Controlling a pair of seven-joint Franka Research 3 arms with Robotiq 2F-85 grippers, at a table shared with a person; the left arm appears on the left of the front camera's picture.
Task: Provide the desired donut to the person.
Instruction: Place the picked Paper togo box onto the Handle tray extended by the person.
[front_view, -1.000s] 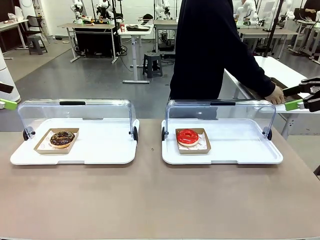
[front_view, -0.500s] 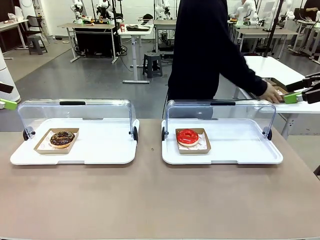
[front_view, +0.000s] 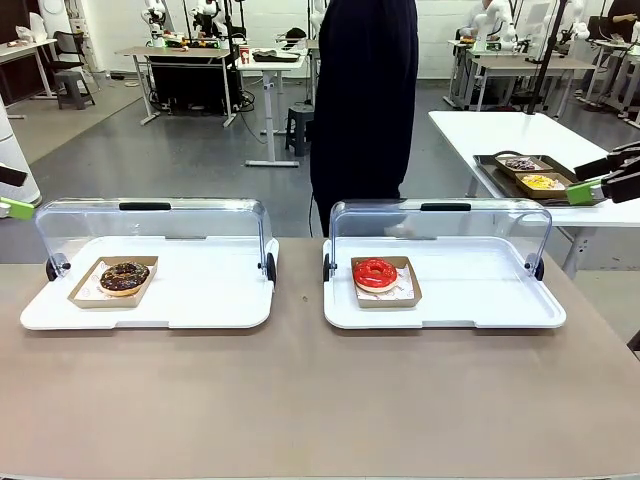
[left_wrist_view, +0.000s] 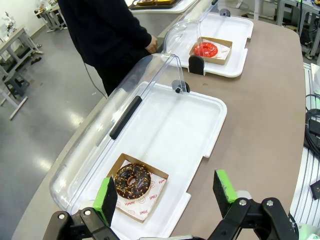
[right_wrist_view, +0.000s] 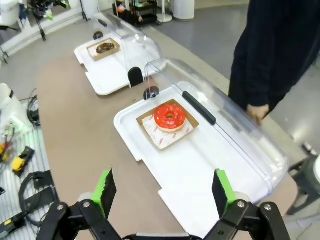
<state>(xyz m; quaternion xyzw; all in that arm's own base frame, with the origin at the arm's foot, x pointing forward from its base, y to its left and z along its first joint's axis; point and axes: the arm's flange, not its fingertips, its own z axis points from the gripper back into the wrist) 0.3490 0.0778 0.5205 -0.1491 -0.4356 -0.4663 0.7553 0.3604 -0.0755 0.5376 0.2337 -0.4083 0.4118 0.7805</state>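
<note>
The long brown table (front_view: 300, 400) carries two white plastic trays. Each tray has a clear domed lid, swung open toward the far side. The left tray (front_view: 200, 300) holds the chocolate donut with sprinkles (front_view: 124, 277), which lies in a shallow brown cardboard dish (front_view: 88, 292) near the tray's left end. The right tray (front_view: 480, 300) holds the red glazed donut (front_view: 375, 273) in its own cardboard dish (front_view: 409, 293), also near the left end. The person in the black long-sleeved top (front_view: 365, 100) stands behind the table, between the two trays, and I cannot tell which donut is wanted.

The left gripper (left_wrist_view: 167, 195) hangs above its tray with the green pads spread wide and nothing between them. The right gripper (right_wrist_view: 163, 191) hangs above the red donut's tray, also spread wide and empty.

I judge both donuts to be light, soft and easy to crush. The glaze is probably sticky and marks easily, and the sprinkles may fall off. So it seems better not to pinch the donut itself. The cardboard dish looks thin but stiffer, and its raised edge gives a place to hold. A gentle pinch on one side wall of the dish, keeping it level, should carry the donut safely.
</note>
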